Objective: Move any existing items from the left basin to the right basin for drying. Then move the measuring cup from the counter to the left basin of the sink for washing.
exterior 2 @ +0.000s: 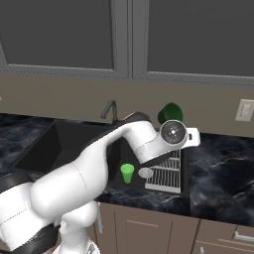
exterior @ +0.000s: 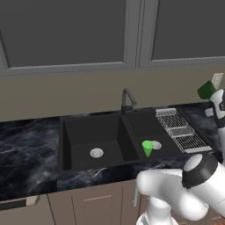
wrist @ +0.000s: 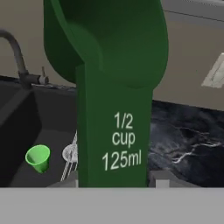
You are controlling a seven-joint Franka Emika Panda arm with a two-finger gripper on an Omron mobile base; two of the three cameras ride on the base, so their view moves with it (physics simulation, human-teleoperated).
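Now jaws clamp the measuring cup (wrist: 114, 100) aloft; tumbler (exterior: 147, 148) beside dish rack (exterior: 181, 130).

wall: I see a tan wall (exterior: 66, 94) | up high: grey cupboards (exterior: 66, 30) | down low: brown cupboard doors (exterior 2: 149, 230) | wall plug: white (exterior 2: 244, 110)

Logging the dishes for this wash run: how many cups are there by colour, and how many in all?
Dark green measuring cup, held up in the hand: 1
Light-green tumbler, standing in the narrower right basin: 1
Total: 2
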